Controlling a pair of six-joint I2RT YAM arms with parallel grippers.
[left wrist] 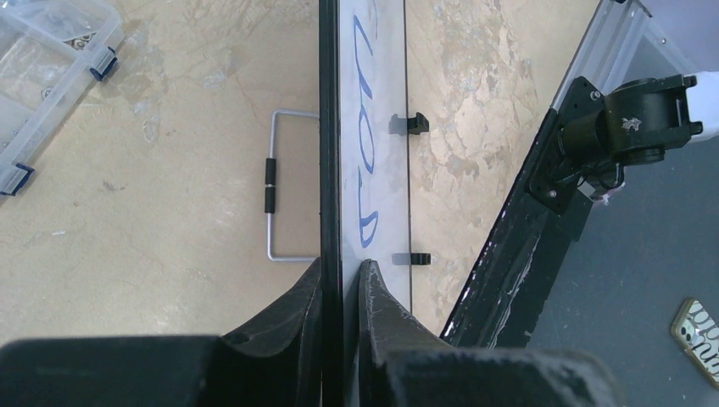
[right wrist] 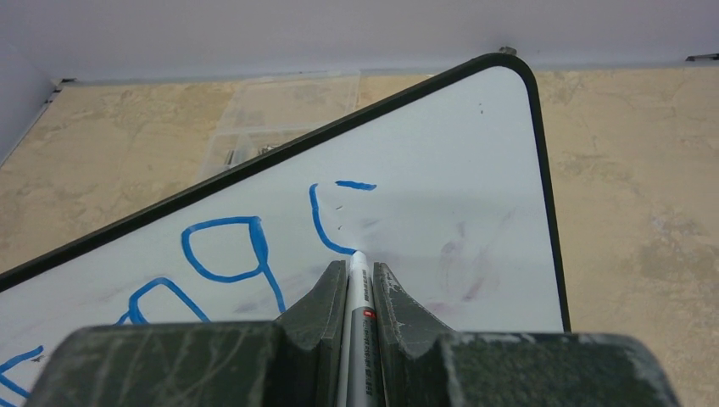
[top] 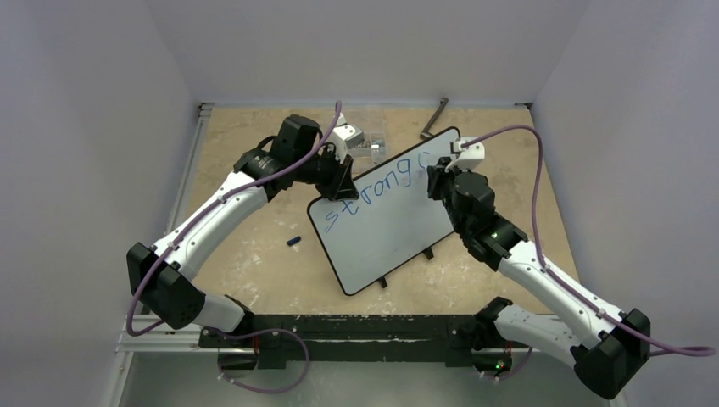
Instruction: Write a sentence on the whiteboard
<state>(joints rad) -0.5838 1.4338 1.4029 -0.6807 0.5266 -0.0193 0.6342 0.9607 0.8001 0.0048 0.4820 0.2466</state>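
Left arm [top: 246, 191]: jaws clenched on the black-framed edge of the whiteboard [top: 386, 229], one finger on each face, frame pinched between them. In the left wrist view the whiteboard [left wrist: 373, 102] runs straight ahead from the jaws, seen nearly edge-on; cannot tell if it lies flat or stands propped. Two small black clips [left wrist: 410, 125] stick out of its frame right of the jaws, a bent wire bracket [left wrist: 273, 186] sticks out to the left, and a clear plastic box [left wrist: 51, 68] sits further left on the tan surface [left wrist: 169, 254]. Right arm [top: 526, 267]: jaws grasping a white marker [right wrist: 359, 292], barrel clamped between both fingers, tip pointing forward and touching the whiteboard [right wrist: 458, 153] near its rounded corner. The sentence [top: 373, 191] is blue lettering reading roughly "strong" along the board's far long edge, spanning between the two sets of jaws. In the right wrist view the blue lettering [right wrist: 225, 250] lies left of the jaws, with a curved stroke [right wrist: 320, 220] ending just at the tip. A faint purple smudge [right wrist: 462, 271] lies right of the jaws. A small dark cap [top: 293, 242] lies on the surface, near and left of the board, apart from it.
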